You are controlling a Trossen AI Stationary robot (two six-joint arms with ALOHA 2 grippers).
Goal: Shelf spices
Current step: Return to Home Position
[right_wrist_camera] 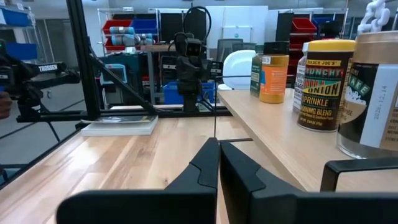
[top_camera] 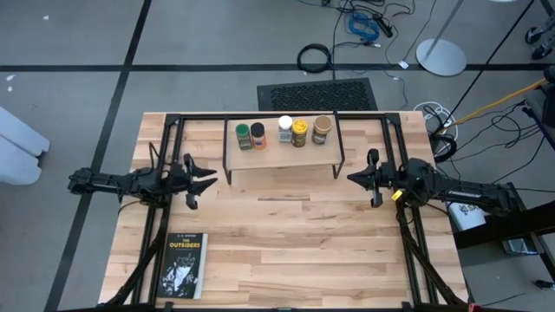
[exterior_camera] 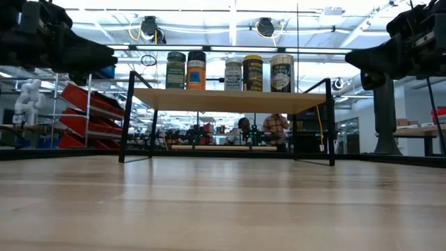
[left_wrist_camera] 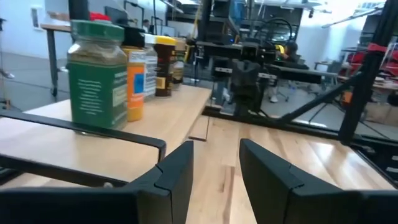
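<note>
Shelving looks complete: all five spices (top_camera: 284, 128) stand in a row on the shelf (top_camera: 282, 161), with the green lid at one end and the tan at the other. The step in hand appears to be parking the arms. The left gripper (top_camera: 210, 180) hangs off the shelf's left end, jaws spread and empty. The right gripper (top_camera: 351, 178) hangs off the right end, jaws pressed together on nothing. Any next move calls only for avoiding the wire legs. The high and right wrist views show the book (top_camera: 184, 264), well apart from the shelf. The low view confirms that every jar is upright.
</note>
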